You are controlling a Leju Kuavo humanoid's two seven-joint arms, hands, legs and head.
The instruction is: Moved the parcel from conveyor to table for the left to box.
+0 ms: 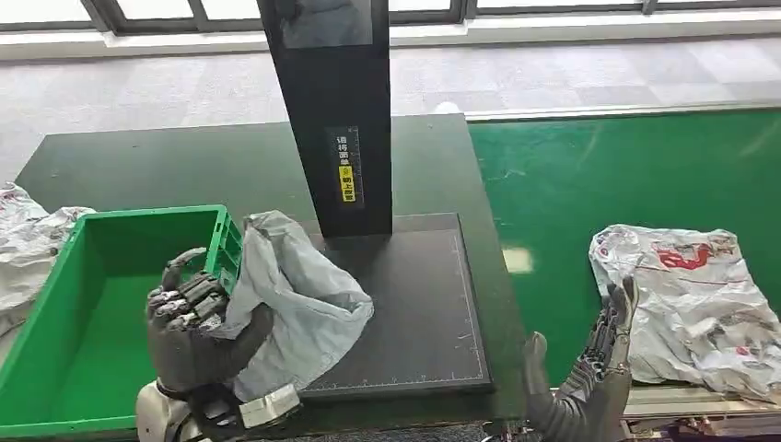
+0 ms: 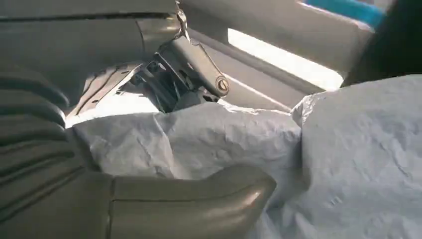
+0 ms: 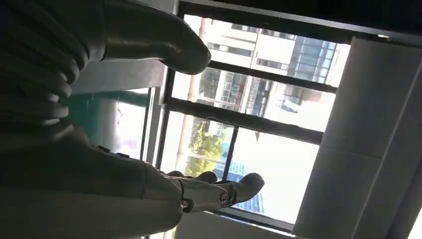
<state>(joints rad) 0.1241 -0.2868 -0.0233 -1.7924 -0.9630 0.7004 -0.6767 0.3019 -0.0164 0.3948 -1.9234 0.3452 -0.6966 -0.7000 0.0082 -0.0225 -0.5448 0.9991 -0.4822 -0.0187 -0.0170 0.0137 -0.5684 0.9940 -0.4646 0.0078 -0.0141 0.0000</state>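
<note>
The soft grey plastic parcel bag [image 1: 295,304] is in my left hand [image 1: 189,331], held up in the air over the right wall of the green plastic crate [image 1: 55,313] and partly over the black square mat [image 1: 414,313]. I think it is light, floppy and a bit slippery, so I should grab a thick bunch of it, not a thin edge. Right of the crate, past the mat, my right hand [image 1: 599,368] holds nothing, fingers straight, near a white crumpled bag with red print [image 1: 691,295].

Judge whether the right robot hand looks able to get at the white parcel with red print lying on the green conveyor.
Probably yes: the right robot hand is open and holds nothing, raised just beside the white parcel, with nothing between them.
</note>
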